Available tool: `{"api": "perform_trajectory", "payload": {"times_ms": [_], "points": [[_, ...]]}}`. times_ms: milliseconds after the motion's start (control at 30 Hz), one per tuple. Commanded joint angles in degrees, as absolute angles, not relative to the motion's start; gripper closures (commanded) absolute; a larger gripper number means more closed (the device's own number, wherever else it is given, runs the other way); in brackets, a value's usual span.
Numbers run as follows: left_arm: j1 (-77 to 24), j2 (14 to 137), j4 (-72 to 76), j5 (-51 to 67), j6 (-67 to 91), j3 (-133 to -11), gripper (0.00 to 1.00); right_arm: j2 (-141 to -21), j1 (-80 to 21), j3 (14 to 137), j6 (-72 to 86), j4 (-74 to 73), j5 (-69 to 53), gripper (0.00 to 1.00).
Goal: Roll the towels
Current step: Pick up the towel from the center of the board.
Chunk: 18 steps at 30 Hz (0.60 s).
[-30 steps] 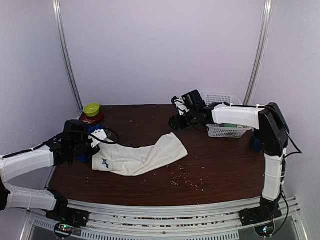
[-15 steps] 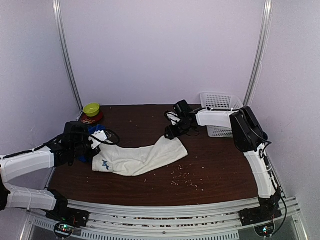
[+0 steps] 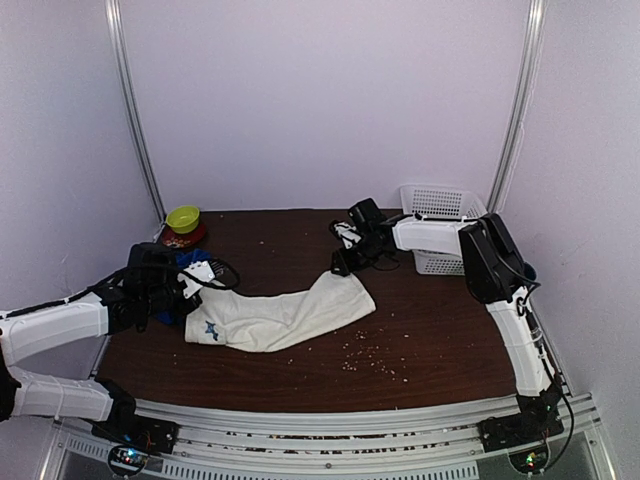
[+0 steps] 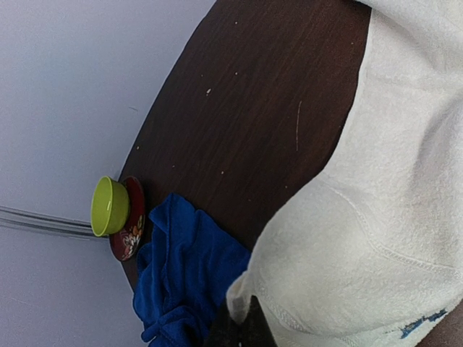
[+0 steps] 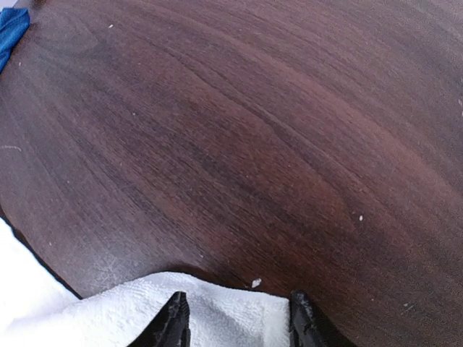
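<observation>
white towel [image 5: 108, 322] corner, between right end effector [image 5: 237, 311] tips

Bare tabletop [image 3: 270, 245] lies open between the green bowl [image 3: 183, 217] and the right gripper [image 3: 338, 266]. The basket [image 3: 436, 200] blocks the far right corner. The white towel [image 3: 285, 315] covers the middle.

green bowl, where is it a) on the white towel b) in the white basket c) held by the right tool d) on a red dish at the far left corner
d, the green bowl sits on a red dish in the far left corner.
</observation>
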<state>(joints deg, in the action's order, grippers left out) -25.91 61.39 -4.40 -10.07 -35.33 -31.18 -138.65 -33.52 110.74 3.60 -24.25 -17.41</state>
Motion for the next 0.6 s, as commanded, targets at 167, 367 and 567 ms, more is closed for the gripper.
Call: {"api": "perform_trajectory", "payload": {"times_ms": [167,367,567], "points": [[-25.7,60.5,-2.5,-9.0,-34.2,-30.7,1.0,-139.0,-33.1,108.8,3.2,-26.3,-19.7,0.73],[-25.6,60.7,-2.2,-9.0,-34.0,-30.7,1.0,-136.8,-32.7,107.0,3.0,-24.8,-19.1,1.0],[-25.7,61.9,-2.0,-8.6,-34.5,-33.1,1.0,-129.5,-32.1,99.1,4.7,-19.0,-10.0,1.0]]}}
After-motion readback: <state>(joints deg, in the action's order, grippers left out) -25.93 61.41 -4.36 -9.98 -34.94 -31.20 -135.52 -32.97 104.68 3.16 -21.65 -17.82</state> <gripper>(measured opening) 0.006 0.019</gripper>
